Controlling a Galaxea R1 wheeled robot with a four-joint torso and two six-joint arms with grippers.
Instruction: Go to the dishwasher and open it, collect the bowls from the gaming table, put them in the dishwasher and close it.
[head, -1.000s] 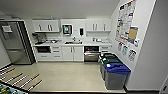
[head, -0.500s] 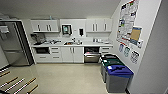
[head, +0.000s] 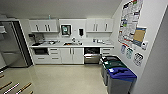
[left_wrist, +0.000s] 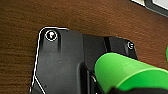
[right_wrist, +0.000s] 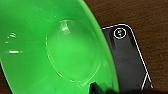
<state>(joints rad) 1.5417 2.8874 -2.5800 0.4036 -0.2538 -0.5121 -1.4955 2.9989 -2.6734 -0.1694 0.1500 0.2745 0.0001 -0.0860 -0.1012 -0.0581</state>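
A green bowl (right_wrist: 50, 50) sits close against the right wrist and a green cup-like thing (left_wrist: 130, 75) by the left; whether fingers grip cannot be told. Beyond the blue bin (head: 121, 77), the dishwasher (head: 92, 55) stands slightly open, likely awaiting bowls.

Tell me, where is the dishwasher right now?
In the head view the dishwasher sits under the counter in the far cabinet row, right of the white double doors, just behind the bins.

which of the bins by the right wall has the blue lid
The nearest bin, at the front of the row along the right wall. The bins behind it have dark or green tops and stand closer to the dishwasher.
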